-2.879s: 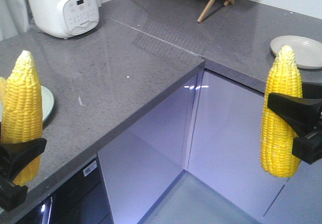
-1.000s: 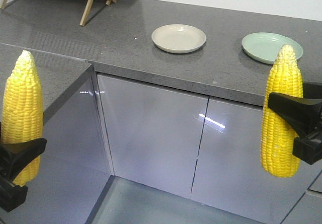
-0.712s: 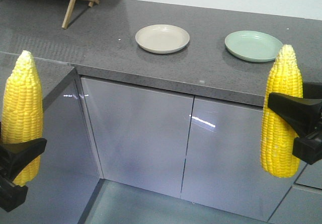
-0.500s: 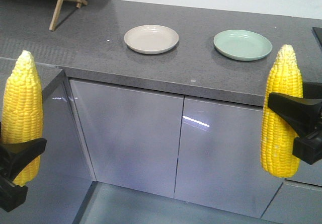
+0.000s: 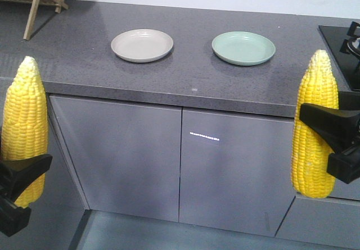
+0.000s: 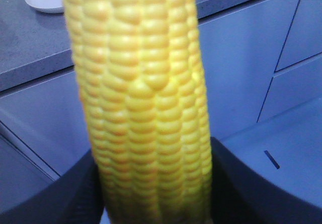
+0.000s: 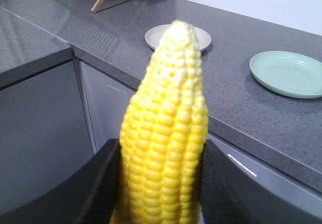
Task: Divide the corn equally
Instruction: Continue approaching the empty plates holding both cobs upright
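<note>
Two yellow corn cobs stand upright, tips up, one in each gripper. My left gripper (image 5: 12, 191) is shut on the left corn (image 5: 23, 126), which fills the left wrist view (image 6: 143, 98). At the right edge my right gripper (image 5: 332, 143) is shut on the right corn (image 5: 315, 126), seen close in the right wrist view (image 7: 166, 138). Both cobs are held up in front of the counter, their tips showing above its front edge. A beige plate (image 5: 142, 45) and a pale green plate (image 5: 243, 48) sit bare on the grey counter (image 5: 84, 59).
Grey cabinet doors (image 5: 180, 166) run below the counter edge. A black stove hob (image 5: 344, 45) is at the far right. A wooden rack leg (image 5: 36, 5) stands at the back left. The beige plate (image 7: 153, 35) and green plate (image 7: 287, 73) show behind the right corn.
The whole view has swung right along the counter: the rice cooker left the frame, the corner moved to the left edge, the two plates came in and shifted left, the hob appeared. Both grippers kept their cobs.
</note>
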Robot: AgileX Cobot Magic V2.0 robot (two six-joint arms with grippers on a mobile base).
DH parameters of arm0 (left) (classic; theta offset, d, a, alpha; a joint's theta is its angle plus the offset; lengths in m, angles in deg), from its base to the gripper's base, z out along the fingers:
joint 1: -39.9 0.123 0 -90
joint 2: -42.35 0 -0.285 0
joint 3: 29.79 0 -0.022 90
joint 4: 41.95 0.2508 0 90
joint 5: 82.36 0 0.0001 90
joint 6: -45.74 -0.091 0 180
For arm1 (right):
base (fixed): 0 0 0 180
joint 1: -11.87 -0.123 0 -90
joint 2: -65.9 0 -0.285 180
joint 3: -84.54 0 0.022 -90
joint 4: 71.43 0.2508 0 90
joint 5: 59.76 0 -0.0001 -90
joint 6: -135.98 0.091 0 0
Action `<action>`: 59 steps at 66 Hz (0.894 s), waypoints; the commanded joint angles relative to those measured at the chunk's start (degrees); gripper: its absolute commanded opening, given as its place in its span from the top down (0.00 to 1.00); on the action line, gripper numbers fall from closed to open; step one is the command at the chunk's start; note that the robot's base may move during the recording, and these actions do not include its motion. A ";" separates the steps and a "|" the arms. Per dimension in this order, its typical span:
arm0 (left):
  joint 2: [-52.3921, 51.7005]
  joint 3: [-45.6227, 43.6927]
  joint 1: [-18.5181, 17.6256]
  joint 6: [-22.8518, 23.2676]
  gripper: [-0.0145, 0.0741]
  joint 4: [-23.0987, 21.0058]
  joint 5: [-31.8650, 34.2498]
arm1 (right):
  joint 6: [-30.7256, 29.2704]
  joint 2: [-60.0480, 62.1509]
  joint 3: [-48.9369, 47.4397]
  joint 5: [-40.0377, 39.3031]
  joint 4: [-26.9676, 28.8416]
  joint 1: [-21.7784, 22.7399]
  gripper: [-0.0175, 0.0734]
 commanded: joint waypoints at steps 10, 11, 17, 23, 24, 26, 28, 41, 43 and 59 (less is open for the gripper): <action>-0.22 -1.55 -0.26 0.11 0.58 0.07 3.55 | -0.12 0.23 -1.44 -2.72 1.91 0.14 0.59; -0.22 -1.55 -0.26 0.11 0.58 0.07 3.55 | -0.12 0.23 -1.44 -2.72 1.91 0.14 0.59; -0.22 -1.55 -0.26 0.11 0.58 0.07 3.55 | -0.12 0.23 -1.44 -2.72 1.91 0.14 0.59; -0.22 -1.55 -0.26 0.11 0.58 0.07 3.55 | -0.12 0.23 -1.44 -2.72 1.91 0.14 0.59; -0.22 -1.55 -0.26 0.11 0.58 0.07 3.55 | -0.12 0.23 -1.44 -2.72 1.91 0.14 0.59; -0.22 -1.55 -0.26 0.11 0.58 0.07 3.55 | -0.12 0.23 -1.44 -2.72 1.91 0.14 0.59; -0.22 -1.55 -0.26 0.11 0.58 0.07 3.55 | -0.12 0.23 -1.44 -2.72 1.91 0.14 0.59; -0.22 -1.55 -0.26 0.11 0.58 0.07 3.55 | -0.12 0.23 -1.44 -2.72 1.91 0.14 0.59; -0.22 -1.55 -0.26 0.11 0.58 0.07 3.55 | -0.12 0.23 -1.44 -2.72 1.91 0.14 0.59; -0.22 -1.55 -0.26 0.11 0.58 0.07 3.55 | -0.12 0.23 -1.44 -2.72 1.91 0.14 0.59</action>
